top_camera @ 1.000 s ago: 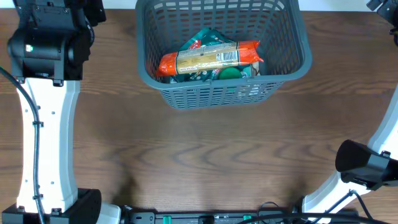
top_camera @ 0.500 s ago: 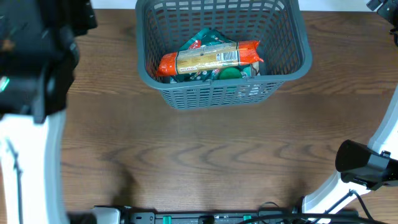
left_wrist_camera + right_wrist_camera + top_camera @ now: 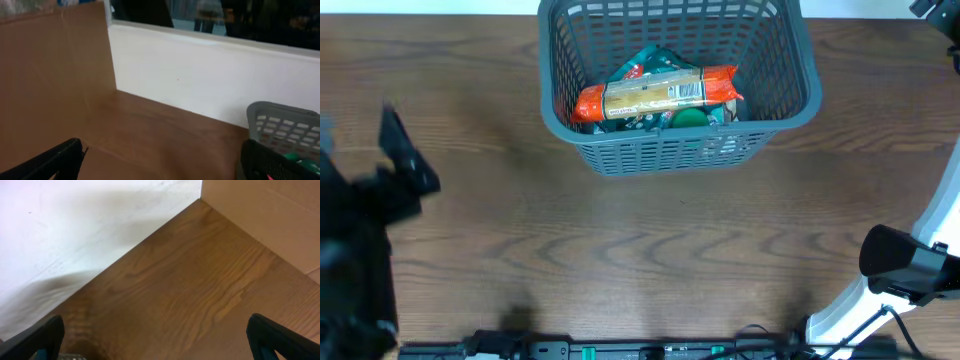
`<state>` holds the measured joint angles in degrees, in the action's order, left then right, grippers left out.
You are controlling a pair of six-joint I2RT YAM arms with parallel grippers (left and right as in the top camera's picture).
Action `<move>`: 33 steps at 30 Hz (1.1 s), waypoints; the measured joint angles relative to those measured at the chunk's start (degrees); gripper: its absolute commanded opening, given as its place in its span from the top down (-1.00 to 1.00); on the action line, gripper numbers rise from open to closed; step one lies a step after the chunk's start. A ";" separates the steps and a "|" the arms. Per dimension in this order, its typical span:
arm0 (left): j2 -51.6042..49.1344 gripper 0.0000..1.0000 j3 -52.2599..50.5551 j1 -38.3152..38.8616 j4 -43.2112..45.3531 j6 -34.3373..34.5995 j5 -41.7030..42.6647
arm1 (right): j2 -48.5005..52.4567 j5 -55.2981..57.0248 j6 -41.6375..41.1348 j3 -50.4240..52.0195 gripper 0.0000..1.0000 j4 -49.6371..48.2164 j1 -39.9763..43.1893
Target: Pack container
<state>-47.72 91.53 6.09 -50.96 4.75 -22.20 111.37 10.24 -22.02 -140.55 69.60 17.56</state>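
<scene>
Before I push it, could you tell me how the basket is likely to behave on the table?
The basket would probably slide rather than tip: it looks broad and sits flat on the smooth wood table. Its slotted plastic walls suggest it is light for its size. The packs inside lie loose, so they could shift.

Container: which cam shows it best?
Overhead. Most of the container is in frame from above, with the snack packs lying inside. Left wrist catches only a corner of its rim and lattice at the right edge. Right wrist shows just a sliver of it, with table and wall.
</scene>
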 measured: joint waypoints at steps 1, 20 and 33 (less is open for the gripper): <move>1.86 -0.97 -2.62 0.00 0.72 0.46 0.02 | 0.00 -0.02 0.00 0.00 -0.98 0.00 0.00; 24.81 -0.97 -44.37 -1.51 16.55 7.54 7.58 | 0.00 0.00 -0.13 0.00 -0.99 0.00 0.00; 35.74 -0.97 -58.99 -1.51 21.16 8.59 13.25 | 0.00 0.00 -0.13 0.00 -0.99 0.00 0.00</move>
<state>-11.99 32.53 4.58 -29.80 13.34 -8.95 111.37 10.24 -22.15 -140.55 69.60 17.56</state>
